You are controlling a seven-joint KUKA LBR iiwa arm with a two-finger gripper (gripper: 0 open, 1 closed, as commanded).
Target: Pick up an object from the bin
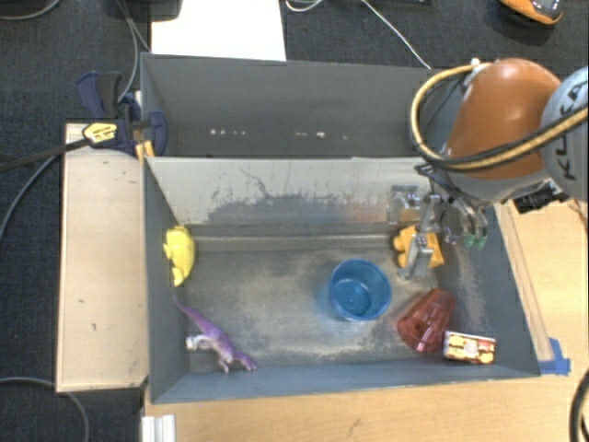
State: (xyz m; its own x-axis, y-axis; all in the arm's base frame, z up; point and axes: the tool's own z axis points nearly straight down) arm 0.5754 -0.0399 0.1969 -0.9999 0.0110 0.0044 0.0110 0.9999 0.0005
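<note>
Dark carpet lies behind the grey metal bin (276,191). Arm's orange cover (502,118) hangs over bin's right end. Gripper (421,252) sits low by the far wall; open or closed, can't tell. Blue cup (358,290) mid-floor, dark red piece (425,319) to its right, purple dinosaur (216,339) & yellow toy (179,253) well apart at left. Smallest: orange-yellow obj (405,243) right at the gripper, and a box (469,347) in the near-right corner. Risk, imo: obj so near the wall may slip or get pinned; lift could clip cup.

Grey bin (267,279) — yellow toy (179,254), purple dinosaur (217,342), blue cup (358,291), red block (425,319), small box (469,347)
</note>
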